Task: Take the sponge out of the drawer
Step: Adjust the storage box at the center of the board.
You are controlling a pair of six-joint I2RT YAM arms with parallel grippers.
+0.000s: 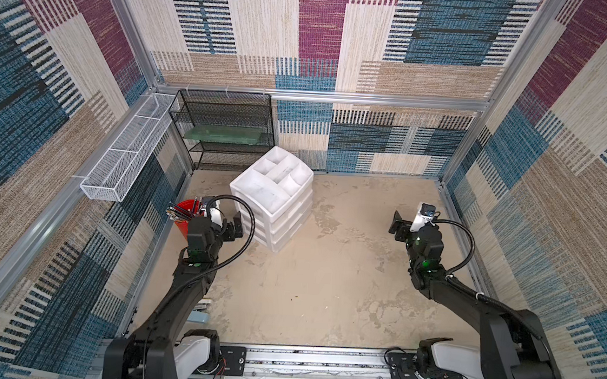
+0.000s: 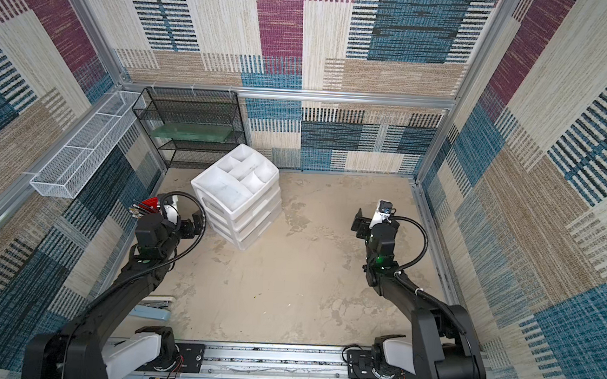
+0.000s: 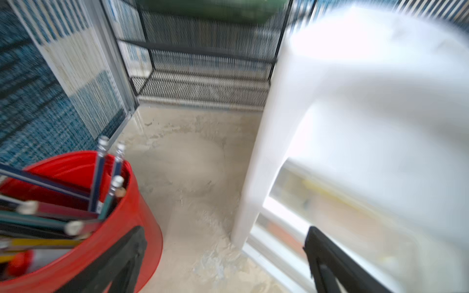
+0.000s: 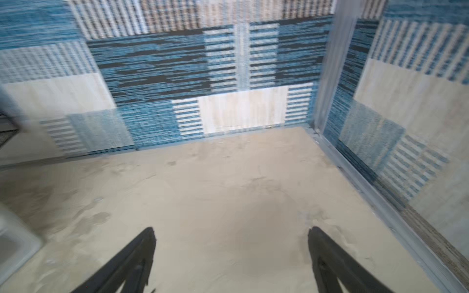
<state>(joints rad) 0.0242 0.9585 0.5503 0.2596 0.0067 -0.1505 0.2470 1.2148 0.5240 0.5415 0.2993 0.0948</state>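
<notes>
Sponge is not plainly visible; it presumably lies in the small white plastic chest of three clear-fronted drawers [image 1: 275, 210], which stands toward the back left corner of the worn beige worktop [image 1: 324, 290]. All three drawers look shut. The left claw [image 1: 235, 226] hangs with its jaws wide apart and empty, just beside the chest's front corner, next to a red cup of pencils [image 3: 106, 218]. The right claw [image 1: 398, 227], also spread wide and empty, hovers near the right edge, well apart. The approach seems in hand; next, the left claw must catch a drawer's front lip and pull. Blurred yellow-orange tints behind the fronts leave it unclear which drawer.
</notes>
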